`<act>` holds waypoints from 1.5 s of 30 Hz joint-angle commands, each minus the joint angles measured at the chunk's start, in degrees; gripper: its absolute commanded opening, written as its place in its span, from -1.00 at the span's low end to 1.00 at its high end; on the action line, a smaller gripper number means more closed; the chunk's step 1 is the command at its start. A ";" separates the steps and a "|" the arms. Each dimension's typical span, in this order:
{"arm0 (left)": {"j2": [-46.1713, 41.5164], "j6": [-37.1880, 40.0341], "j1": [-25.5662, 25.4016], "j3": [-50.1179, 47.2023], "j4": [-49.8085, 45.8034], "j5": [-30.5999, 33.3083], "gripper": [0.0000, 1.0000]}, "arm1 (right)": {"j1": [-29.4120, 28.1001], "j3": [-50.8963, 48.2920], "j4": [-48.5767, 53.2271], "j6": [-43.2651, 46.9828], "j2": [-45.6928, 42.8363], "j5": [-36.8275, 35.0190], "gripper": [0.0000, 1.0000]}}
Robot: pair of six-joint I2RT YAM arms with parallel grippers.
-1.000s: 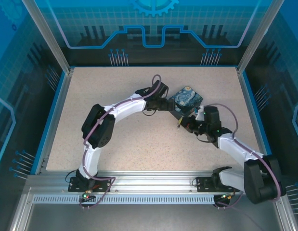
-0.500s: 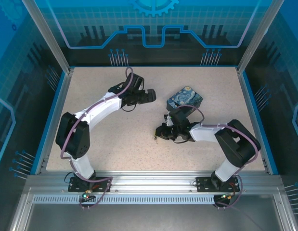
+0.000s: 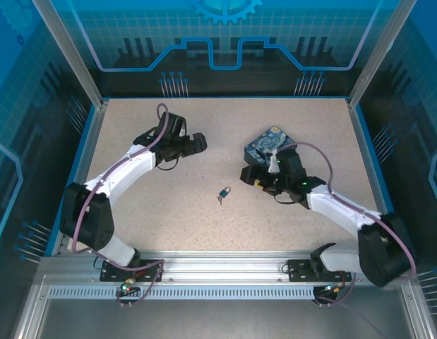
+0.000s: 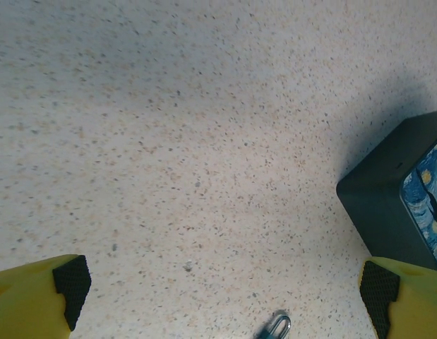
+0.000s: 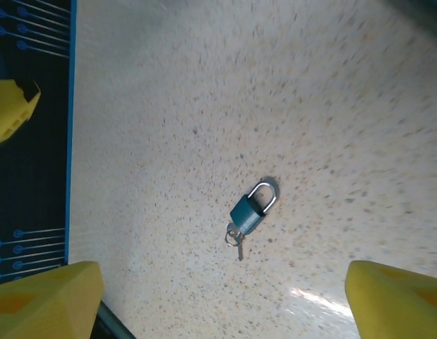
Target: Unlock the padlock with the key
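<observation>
Down on the speckled table, seen from above, the padlock is lying between the 2 arms, and the key is touching its near end. The left gripper is hovering well off to the left, while the right gripper is hanging just beside the starry box.

Through the left wrist camera, the yellow left fingers are standing wide apart over bare tabletop, and the shackle is peeking in at the bottom edge.

Through the right wrist camera, the right fingers are spread wide and gripping nothing. The padlock is lying below them with its shackle looking closed. The key seems to be sitting in the keyhole, though I cannot be sure.
</observation>
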State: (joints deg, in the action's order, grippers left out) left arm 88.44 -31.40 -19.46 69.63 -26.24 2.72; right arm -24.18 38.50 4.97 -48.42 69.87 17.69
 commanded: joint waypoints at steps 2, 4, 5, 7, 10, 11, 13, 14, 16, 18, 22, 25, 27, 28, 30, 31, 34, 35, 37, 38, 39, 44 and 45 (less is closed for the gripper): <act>-5.67 2.05 2.59 -3.78 1.51 4.20 0.98 | 3.63 5.33 15.67 9.13 -5.37 -7.16 0.89; -8.47 3.10 3.78 -6.50 3.27 7.37 0.98 | 5.95 8.84 20.43 12.65 -5.93 -12.16 0.91; -9.91 4.11 4.07 -8.04 4.71 8.91 0.98 | 7.23 9.99 21.64 13.95 -5.97 -13.87 0.92; -13.74 6.35 4.40 -12.48 9.42 12.76 0.98 | 11.22 11.45 22.48 15.54 -5.98 -17.77 0.93; -18.98 9.58 4.52 -19.69 17.77 19.11 0.98 | 14.86 10.58 19.20 14.72 -5.96 -27.98 1.00; -20.32 10.92 4.55 -21.92 20.72 20.70 0.98 | 15.16 9.83 17.19 15.12 -5.97 -31.62 0.99; -23.30 13.70 4.51 -27.29 26.83 24.77 0.98 | 15.34 7.75 10.84 19.58 -5.53 -37.62 1.00; -24.29 14.74 4.61 -29.43 29.86 26.61 0.98 | 15.46 7.19 8.96 21.44 -4.95 -39.85 0.99; -25.84 18.33 4.69 -33.83 35.67 29.23 0.98 | 15.61 6.62 5.69 24.95 -2.48 -45.81 1.00; -26.64 22.09 5.34 -37.10 39.97 29.75 0.98 | 15.59 4.93 0.99 28.07 0.14 -51.06 1.00; -26.38 28.79 7.66 -42.98 49.27 29.35 0.98 | 15.68 -1.80 -15.12 34.60 4.63 -56.54 1.00; -24.45 29.44 9.97 -45.79 54.60 27.63 0.98 | 15.55 -7.70 -29.98 40.06 6.22 -54.52 0.99; -22.23 29.64 11.34 -47.37 58.58 26.22 0.98 | 16.25 -10.73 -35.19 41.15 6.63 -51.03 1.00; -20.56 29.65 12.09 -48.87 62.88 24.86 0.98 | 16.40 -12.82 -39.02 41.26 7.28 -49.90 1.00; -16.86 29.76 13.36 -51.32 70.91 22.02 0.98 | 17.14 -17.85 -50.64 42.64 10.53 -46.85 1.00; -14.23 30.60 13.72 -52.13 74.54 21.02 0.98 | 17.53 -18.71 -53.04 43.40 10.44 -43.80 1.00; -6.43 29.93 15.51 -52.66 81.74 17.78 0.98 | 20.49 -16.59 -49.88 45.19 13.37 -29.10 1.00; -4.23 29.89 15.95 -52.34 83.70 17.01 0.98 | 21.12 -16.22 -54.91 45.80 16.93 -28.16 0.99; -0.20 30.76 16.13 -50.87 83.94 13.36 0.98 | 20.49 -14.76 -48.55 45.60 15.55 -28.57 1.00; 1.68 31.73 16.15 -50.42 86.33 13.56 0.98 | 20.15 -15.54 -52.85 46.43 16.75 -29.16 1.00; 0.56 30.75 16.33 -48.55 80.20 13.21 0.98 | 19.54 -15.02 -50.04 46.41 16.09 -30.75 0.99; 0.31 29.68 18.50 -48.39 79.92 8.70 0.98 | 18.94 -14.52 -49.80 46.83 16.16 -31.16 1.00; 0.11 29.64 18.50 -48.23 79.12 8.69 0.98 | 18.79 -14.52 -49.69 46.90 16.13 -31.27 1.00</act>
State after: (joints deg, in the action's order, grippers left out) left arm 89.14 -1.72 -1.45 20.23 50.76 14.68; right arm -4.75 22.92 -42.61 -2.83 86.17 -14.46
